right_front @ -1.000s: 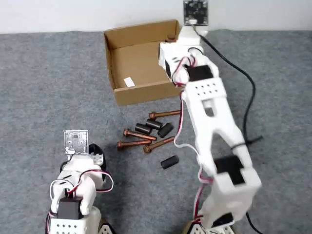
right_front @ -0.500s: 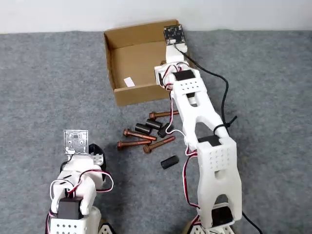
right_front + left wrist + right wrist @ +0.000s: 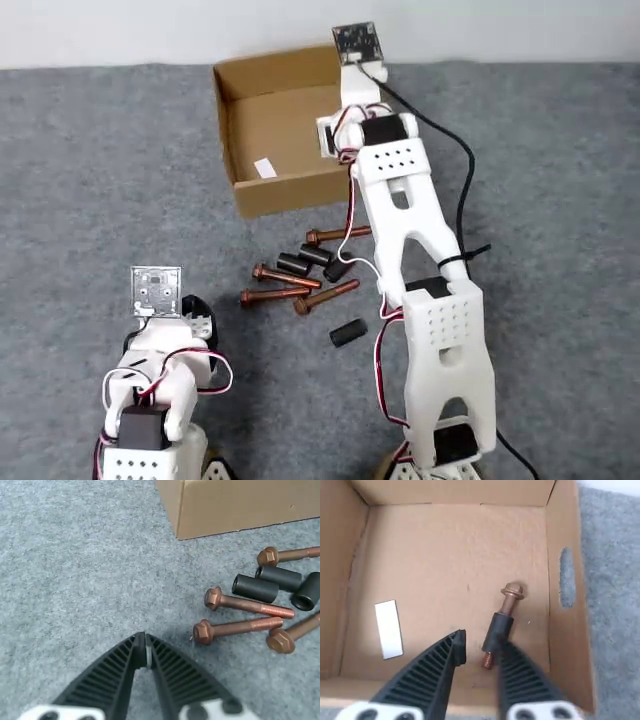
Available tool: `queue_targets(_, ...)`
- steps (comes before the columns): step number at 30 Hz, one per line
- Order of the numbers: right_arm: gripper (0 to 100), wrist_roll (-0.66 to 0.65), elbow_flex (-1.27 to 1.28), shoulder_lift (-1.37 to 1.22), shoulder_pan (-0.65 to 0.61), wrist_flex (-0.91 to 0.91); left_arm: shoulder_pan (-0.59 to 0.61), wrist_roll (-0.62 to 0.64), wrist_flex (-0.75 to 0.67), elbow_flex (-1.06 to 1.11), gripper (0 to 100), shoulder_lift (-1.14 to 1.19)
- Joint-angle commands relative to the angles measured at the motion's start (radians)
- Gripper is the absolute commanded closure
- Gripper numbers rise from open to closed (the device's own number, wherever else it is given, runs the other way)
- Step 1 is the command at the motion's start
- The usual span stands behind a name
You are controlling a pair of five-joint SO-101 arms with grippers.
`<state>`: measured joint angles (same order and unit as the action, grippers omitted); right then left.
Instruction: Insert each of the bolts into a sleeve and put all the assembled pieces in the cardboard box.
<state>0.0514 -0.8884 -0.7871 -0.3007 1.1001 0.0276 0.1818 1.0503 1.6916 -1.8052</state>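
The right gripper [image 3: 481, 641] hangs over the cardboard box [image 3: 290, 190], jaws parted, the sleeved bolt [image 3: 501, 622] lying on the box floor between its tips. The left gripper [image 3: 145, 642] is pinched closed, with loose bolts [image 3: 285, 277] and sleeves [image 3: 292, 264] at its 3 o'clock.

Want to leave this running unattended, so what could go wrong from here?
The open right gripper hangs over the cardboard box, close by the assembled piece; pulling out might snag either. The loose bolts and sleeves lie crowded together, so a grasp may scatter them.
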Motion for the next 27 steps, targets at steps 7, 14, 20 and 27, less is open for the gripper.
queue_targets(7,97.4,0.009,-0.288,0.07,-0.061,0.41,0.006,-0.002,-0.014,-0.007,100,-0.006)
queue_targets(14,97.3,0.23,-0.407,0.068,-0.108,0.7,0.006,-0.002,-0.014,-0.007,100,-0.006)
queue_targets(20,97.3,0.333,-0.373,0.11,-0.111,0.696,0.006,-0.002,-0.014,-0.007,100,-0.006)
queue_targets(27,96.9,0.399,-0.074,0.285,-0.114,0.697,0.006,-0.002,-0.014,-0.007,100,-0.006)
